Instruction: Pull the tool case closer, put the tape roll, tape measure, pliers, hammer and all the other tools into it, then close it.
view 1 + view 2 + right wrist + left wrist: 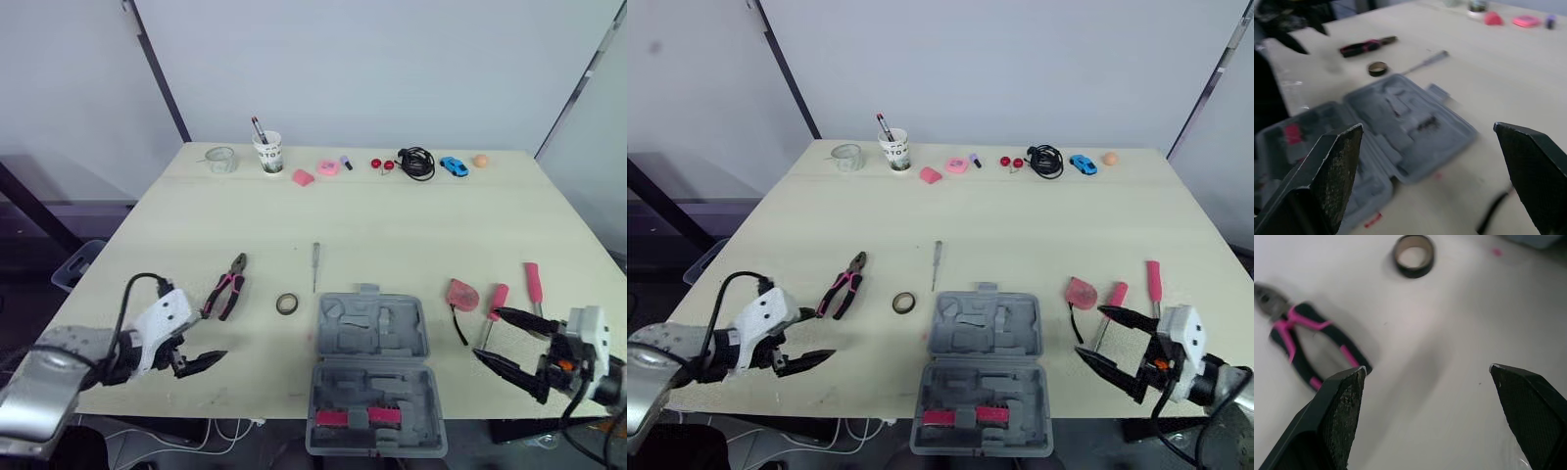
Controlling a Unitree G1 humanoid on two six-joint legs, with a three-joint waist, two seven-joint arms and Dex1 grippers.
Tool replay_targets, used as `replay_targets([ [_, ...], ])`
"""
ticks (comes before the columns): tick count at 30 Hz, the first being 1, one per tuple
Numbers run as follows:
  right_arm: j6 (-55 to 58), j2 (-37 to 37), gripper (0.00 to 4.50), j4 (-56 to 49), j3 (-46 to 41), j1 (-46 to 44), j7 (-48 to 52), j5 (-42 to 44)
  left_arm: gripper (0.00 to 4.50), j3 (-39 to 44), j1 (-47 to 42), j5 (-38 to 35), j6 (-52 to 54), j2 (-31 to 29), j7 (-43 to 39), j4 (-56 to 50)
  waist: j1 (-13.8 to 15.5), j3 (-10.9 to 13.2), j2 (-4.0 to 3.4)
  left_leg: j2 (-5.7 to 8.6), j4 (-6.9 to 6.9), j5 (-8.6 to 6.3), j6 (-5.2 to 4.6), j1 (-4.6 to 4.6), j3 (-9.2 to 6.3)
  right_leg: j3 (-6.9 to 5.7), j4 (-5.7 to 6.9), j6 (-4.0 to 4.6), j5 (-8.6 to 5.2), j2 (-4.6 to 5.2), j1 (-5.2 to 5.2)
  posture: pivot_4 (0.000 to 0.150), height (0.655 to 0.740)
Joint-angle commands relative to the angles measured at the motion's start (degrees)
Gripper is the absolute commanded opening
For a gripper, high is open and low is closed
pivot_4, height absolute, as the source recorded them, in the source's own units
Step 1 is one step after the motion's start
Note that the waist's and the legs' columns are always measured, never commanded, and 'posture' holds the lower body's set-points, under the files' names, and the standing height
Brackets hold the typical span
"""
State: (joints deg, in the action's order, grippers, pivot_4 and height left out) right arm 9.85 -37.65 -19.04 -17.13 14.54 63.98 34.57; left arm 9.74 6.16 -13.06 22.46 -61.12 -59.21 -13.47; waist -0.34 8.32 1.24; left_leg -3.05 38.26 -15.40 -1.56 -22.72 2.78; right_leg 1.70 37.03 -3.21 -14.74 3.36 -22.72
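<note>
The tool case (372, 377) lies open at the near edge of the desk (411, 225); it looks like stiff, light plastic. The left claw (210, 361), left of the case, and the right claw (485, 335), right of it, are both wide open and empty. Just left of the case's lid lies the tape roll (286, 304), probably light, best pinched across one wall. Further left, the pliers (227, 289) seem heavier; I would grip both rubber handles together.

We are seeing the tool case (1400, 117) blurring, its near half slipping behind a black finger (1322, 186) and past the picture's edge. The pliers (1295, 318) are hiding their handle tips behind another finger (1337, 426). We are failing to identify two tiny red items (376, 164).
</note>
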Motion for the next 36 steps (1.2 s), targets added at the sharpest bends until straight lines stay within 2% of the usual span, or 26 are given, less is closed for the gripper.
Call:
replay_targets([
  [1,-1.49,-0.83,4.5,-0.51,1.8,-2.31,2.25,0.02,4.33,-4.54,-4.13,2.93,1.99,-4.75,-3.12,-3.16,-0.01,0.04,0.02,0.05,0.01,0.0,0.0,0.0,0.04,-0.01,0.0,0.0,0.0,-0.06,0.01,0.15,0.74],
  [7,-1.48,-0.38,4.5,0.2,4.76,-6.19,1.0,-2.08,4.33,-15.56,-18.2,7.53,7.28,-7.12,-7.07,-4.29,0.36,0.1,-0.04,0.08,0.03,0.0,0.0,-0.02,0.09,0.0,0.01,0.01,0.0,-0.33,0.02,0.15,0.74],
  [13,-2.84,-0.19,4.5,2.35,6.32,-7.67,1.21,-3.6,4.33,-28.4,-33.09,15.73,9.32,-4.89,-12.55,-3.02,1.02,0.13,-0.04,0.09,0.04,0.01,-0.01,-0.07,0.08,0.1,0.01,-0.11,0.06,-0.47,0.02,0.15,0.74],
  [17,-3.4,-0.15,4.5,3.12,6.74,-8.38,1.23,-3.7,4.33,-35.32,-39.08,21.87,9.84,-4.13,-17.23,-1.31,1.12,0.15,-0.04,0.1,0.07,0.01,-0.01,-0.12,0.02,0.25,0.01,-0.11,0.06,-0.61,0.02,0.15,0.74],
  [20,-3.79,0.21,4.5,3.38,7.42,-8.76,0.92,-4.0,4.33,-39.96,-44.33,27.54,9.95,-1.03,-18.24,2.68,1.16,0.16,-0.03,0.14,0.1,0.02,-0.02,-0.11,0.02,0.47,0.04,-0.12,0.06,-0.74,0.03,0.15,0.74],
  [25,-4.27,0.71,4.5,2.7,7.2,-7.54,0.25,-4.02,4.33,-45.25,-48.02,33.64,8.39,4.02,-20.2,7.63,1.15,0.17,-0.01,0.27,0.13,0.02,-0.02,-0.16,0.02,0.79,0.03,-0.22,0.09,-0.8,0.03,0.15,0.74],
  [36,-5.79,1.58,4.5,3.66,8.79,-7.98,-0.04,-5.53,4.33,-48.39,-50.41,41.6,3.88,12.55,-20.07,15.32,1.13,0.17,0.0,0.28,0.18,0.02,-0.03,-0.15,-0.01,0.81,0.11,-0.23,0.09,-0.8,0.03,0.15,0.74],
])
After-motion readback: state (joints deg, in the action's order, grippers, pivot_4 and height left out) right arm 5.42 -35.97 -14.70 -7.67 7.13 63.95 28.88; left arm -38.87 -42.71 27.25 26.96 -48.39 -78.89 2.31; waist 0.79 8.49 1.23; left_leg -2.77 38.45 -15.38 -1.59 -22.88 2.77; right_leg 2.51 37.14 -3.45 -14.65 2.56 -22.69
